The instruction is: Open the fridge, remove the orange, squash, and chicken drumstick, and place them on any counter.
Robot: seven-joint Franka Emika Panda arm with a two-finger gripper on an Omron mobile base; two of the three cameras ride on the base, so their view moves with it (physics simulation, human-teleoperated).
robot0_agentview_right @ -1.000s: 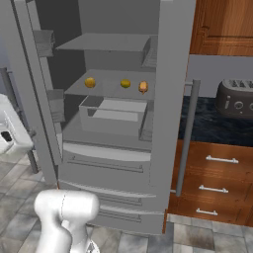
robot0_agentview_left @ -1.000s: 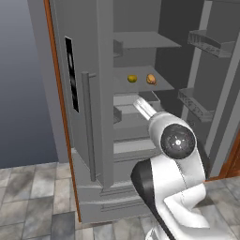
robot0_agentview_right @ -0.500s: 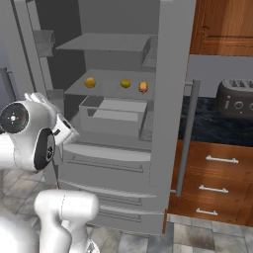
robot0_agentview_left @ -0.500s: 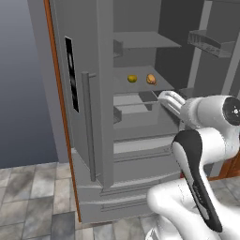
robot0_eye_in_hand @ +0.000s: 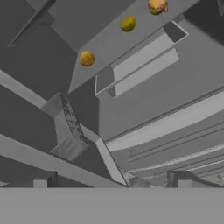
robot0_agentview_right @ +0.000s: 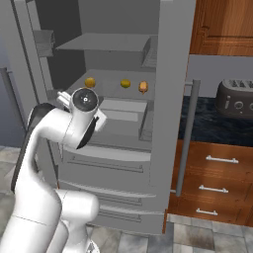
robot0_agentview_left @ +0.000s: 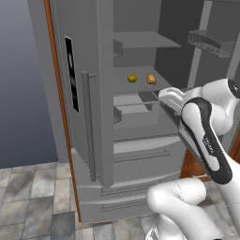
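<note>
The fridge (robot0_agentview_right: 168, 99) stands with both doors swung open. Three foods lie in a row on its middle shelf: the orange (robot0_agentview_right: 89, 82) to the left, the yellow squash (robot0_agentview_right: 125, 83) in the middle, and the golden-brown chicken drumstick (robot0_agentview_right: 143, 87) to the right. The hand view shows the orange (robot0_eye_in_hand: 86, 58), squash (robot0_eye_in_hand: 128, 23) and drumstick (robot0_eye_in_hand: 157, 6) far ahead. My gripper (robot0_eye_in_hand: 111, 180) is open and empty, hovering in front of the fridge below that shelf. In the left base view the squash (robot0_agentview_left: 132, 78) and drumstick (robot0_agentview_left: 151, 79) lie just beyond my gripper (robot0_agentview_left: 165, 95).
An open grey bin (robot0_agentview_right: 121, 109) sits under the food shelf, above three wide drawers (robot0_agentview_right: 113, 163). The left door (robot0_agentview_left: 89, 93) carries a black display panel and a bar handle. The black counter (robot0_agentview_right: 207, 126) with a toaster (robot0_agentview_right: 234, 101) lies right of the fridge, over wooden drawers (robot0_agentview_right: 212, 188).
My arm has swung up from a low folded pose, and the hand now sits higher, in front of the fridge's bin. The jaws stayed open and the foods have not moved.
</note>
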